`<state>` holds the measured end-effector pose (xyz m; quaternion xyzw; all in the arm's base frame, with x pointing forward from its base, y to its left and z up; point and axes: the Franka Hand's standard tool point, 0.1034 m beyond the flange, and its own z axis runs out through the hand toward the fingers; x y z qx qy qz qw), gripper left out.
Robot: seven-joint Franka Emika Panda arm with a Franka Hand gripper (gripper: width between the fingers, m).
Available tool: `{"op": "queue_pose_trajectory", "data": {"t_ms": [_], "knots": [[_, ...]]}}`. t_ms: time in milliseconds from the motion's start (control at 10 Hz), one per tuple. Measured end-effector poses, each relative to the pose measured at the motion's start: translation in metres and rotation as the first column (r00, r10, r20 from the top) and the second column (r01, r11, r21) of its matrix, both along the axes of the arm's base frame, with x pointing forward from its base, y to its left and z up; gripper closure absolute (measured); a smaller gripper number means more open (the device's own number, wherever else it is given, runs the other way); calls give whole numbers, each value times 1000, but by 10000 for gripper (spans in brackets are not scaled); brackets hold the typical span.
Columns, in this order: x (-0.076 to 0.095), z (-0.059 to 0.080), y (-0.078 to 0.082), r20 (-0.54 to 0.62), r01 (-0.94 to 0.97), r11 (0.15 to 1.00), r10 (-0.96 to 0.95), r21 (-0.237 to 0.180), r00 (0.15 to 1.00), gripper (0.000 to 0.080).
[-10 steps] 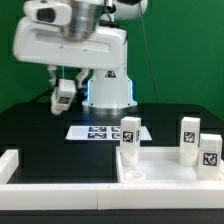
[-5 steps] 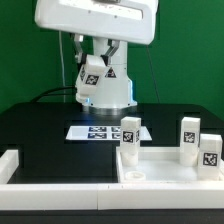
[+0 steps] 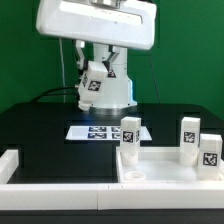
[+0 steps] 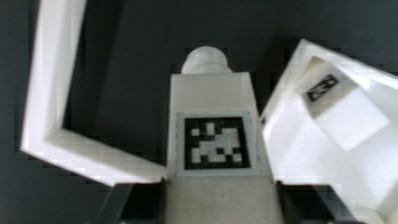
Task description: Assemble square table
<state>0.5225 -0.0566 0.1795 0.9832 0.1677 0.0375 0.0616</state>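
Gripper [image 4: 217, 200] pinching a leg [image 3: 94, 84], held tilted high above black table [image 3: 40, 125]. Tabletop [image 3: 165, 165] w/ three legs in rail corner; open room at exterior view's left.

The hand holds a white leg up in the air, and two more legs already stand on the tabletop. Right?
Not quite: the exterior view shows three legs standing on the tabletop, not two. The hand does hold a white leg in the air.

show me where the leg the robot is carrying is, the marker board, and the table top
carried leg [image 4: 214, 140], wrist view, on its square tag.
marker board [image 3: 98, 130], exterior view, on its tagged face.
table top [image 3: 165, 160], exterior view, on its bare inner face.
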Motion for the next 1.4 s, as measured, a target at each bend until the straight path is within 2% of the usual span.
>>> {"op": "queue_pose_trajectory", "data": {"t_ms": [100,200,400,600,700,800,900,1000,1200,1300,1400], "knots": [[13,5,11,-23,29,999,-28,23,999,509],[36,11,23,20,59,998,-60,37,998,509],[63,20,62,78,198,979,-201,44,976,509],[59,16,53,67,158,987,-160,35,985,509],[59,16,54,69,153,988,-155,37,985,509],[52,9,46,129,153,984,-164,92,978,509],[32,-2,38,151,227,962,-250,152,956,509],[28,-3,42,139,250,953,-275,173,951,509],[39,4,58,139,364,901,-402,235,905,509],[44,6,61,133,414,876,-454,248,881,509],[43,5,60,134,403,882,-442,244,887,509]]}}
